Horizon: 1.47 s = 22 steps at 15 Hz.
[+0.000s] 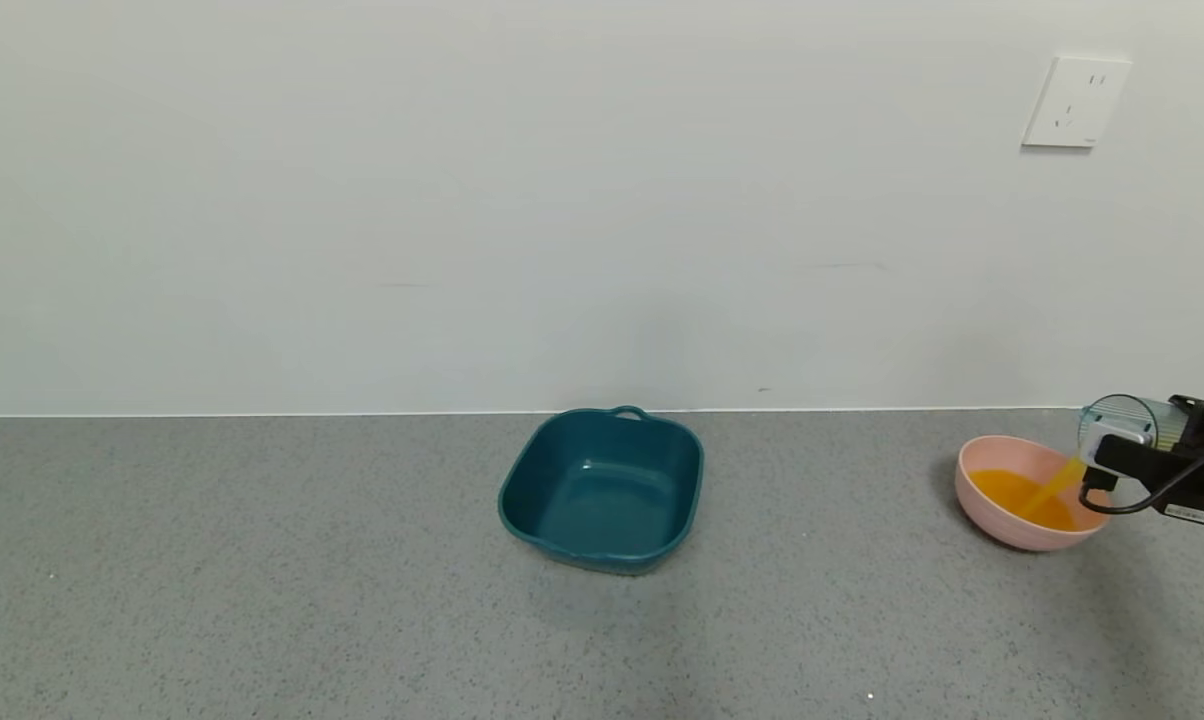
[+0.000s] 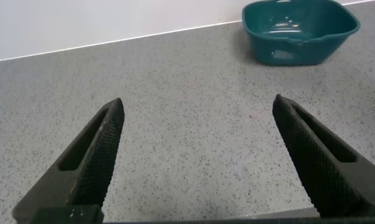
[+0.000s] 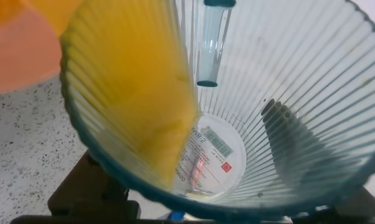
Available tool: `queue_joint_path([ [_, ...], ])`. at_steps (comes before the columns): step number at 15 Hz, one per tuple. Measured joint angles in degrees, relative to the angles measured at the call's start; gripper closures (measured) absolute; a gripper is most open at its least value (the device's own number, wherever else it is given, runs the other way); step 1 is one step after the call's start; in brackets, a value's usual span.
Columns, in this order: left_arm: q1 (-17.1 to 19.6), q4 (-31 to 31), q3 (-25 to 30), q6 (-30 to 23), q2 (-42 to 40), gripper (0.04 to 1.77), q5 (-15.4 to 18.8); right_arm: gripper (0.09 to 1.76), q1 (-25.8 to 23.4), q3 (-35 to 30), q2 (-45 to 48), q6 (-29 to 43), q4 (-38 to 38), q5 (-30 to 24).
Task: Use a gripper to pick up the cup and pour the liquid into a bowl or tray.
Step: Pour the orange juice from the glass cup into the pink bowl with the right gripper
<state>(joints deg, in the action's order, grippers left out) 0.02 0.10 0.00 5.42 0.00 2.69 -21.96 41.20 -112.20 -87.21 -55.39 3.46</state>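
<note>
My right gripper (image 1: 1127, 450) is shut on the cup (image 1: 1122, 420) at the right edge of the head view and holds it tipped on its side over the pink bowl (image 1: 972, 490). Orange liquid (image 1: 1057, 485) streams from the cup's rim into the bowl, which holds a pool of it (image 1: 1012, 492). In the right wrist view the ribbed translucent cup (image 3: 287, 106) fills the picture, with liquid (image 3: 137, 99) running along its wall toward the bowl (image 3: 19, 56). My left gripper (image 2: 197, 112) is open and empty above bare counter, out of the head view.
A dark teal square tray (image 1: 602, 490) with a handle sits empty at the middle of the grey counter, also in the left wrist view (image 2: 299, 28). A white wall with a socket (image 1: 1075, 102) stands behind the counter.
</note>
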Motion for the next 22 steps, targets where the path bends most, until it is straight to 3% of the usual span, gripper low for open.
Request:
queue_joint_path([
  [16, 0.0, 0.0, 0.0, 0.0, 0.0, 0.09, 0.0, 0.5, 3.5, 0.1, 2.4, -18.3, -4.1, 5.2],
  [22, 0.0, 0.0, 0.0, 0.0, 0.0, 0.09, 0.0, 0.5, 6.9, -0.3, 2.8, -21.6, -6.0, 8.0],
])
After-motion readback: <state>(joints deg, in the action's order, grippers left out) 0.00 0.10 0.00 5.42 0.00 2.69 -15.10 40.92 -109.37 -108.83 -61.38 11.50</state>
